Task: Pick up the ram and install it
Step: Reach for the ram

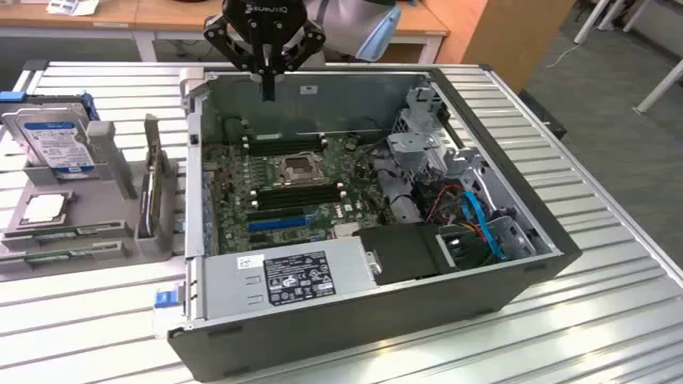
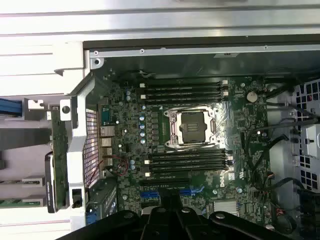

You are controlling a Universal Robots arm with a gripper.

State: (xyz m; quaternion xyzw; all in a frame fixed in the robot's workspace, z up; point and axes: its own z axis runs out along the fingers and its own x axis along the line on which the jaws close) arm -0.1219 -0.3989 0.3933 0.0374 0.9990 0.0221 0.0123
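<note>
An open desktop computer case [image 1: 373, 320] is shown lying on its side on a slatted metal table [image 1: 597, 320], with its motherboard [image 1: 229, 200] exposed. The gripper [image 1: 267, 90] is poised above the far edge of the case. Its fingers are pressed together and nothing is pinched between them.

The ram [image 1: 64, 234], a thin green stick, is laid flat in a grey holder [image 1: 112, 160] at the exterior view's left, well apart from the gripper. A second stick like it is laid just beside it.

Three risks can be judged from here:
- The ram cannot be grasped while the fingers are pressed together.
- The upright expansion card [image 1: 155, 184] and the hard drive [image 1: 59, 136], both near the ram, could be struck on an approach.
- A stick tilted or reversed against the empty memory slots [image 1: 283, 144] could be jammed or cracked when pressed.
</note>
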